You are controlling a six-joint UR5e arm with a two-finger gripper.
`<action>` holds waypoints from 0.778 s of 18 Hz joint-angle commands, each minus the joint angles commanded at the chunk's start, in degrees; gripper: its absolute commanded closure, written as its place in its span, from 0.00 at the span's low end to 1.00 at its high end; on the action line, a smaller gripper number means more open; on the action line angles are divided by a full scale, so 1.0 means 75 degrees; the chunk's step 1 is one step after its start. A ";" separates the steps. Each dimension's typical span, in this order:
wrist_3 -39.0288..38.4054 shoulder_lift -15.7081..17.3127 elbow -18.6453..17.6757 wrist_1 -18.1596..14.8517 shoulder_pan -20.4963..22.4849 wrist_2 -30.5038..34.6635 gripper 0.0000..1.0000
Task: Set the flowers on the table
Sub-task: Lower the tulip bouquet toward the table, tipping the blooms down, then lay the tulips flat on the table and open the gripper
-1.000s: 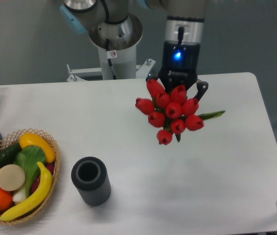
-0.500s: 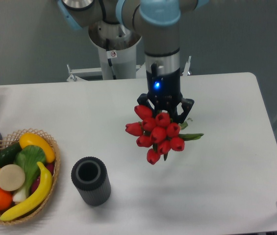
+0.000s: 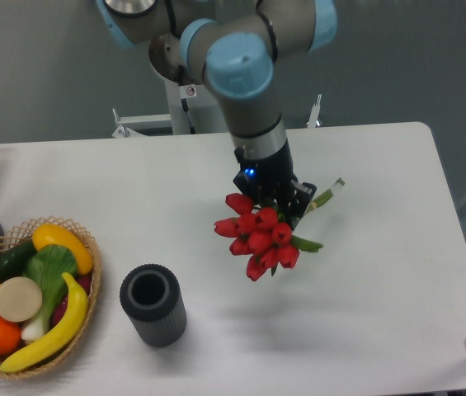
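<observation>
Camera view: tulip bunch gripped over the tabletop

Landmark: the dark ribbed cylinder (image 3: 153,304), a matte hollow tube standing upright with its mouth open to the top.

The gripper (image 3: 275,198) is clamped on the flowers (image 3: 257,237), which sit up and to the right of the cylinder, well apart from it. The bunch consists of smooth, rounded red tulip heads packed tightly, with green leaves and a pale stem end projecting to the right of the fingers. A soft shadow lies on the table (image 3: 381,272) under the bunch; the heads hang clear of the surface. The table is white, matte and smooth, with rounded corners.

Left of the cylinder, just beside it, is a woven wicker basket (image 3: 86,247) filled with glossy fruit and vegetables.

Change from the earlier frames: the arm has tilted, the bunch has moved left and lower, nearer the cylinder, and the stem end now shows.
</observation>
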 joint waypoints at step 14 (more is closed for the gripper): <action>0.0000 -0.1548 0.0457 0.0047 -0.0246 0.0060 0.60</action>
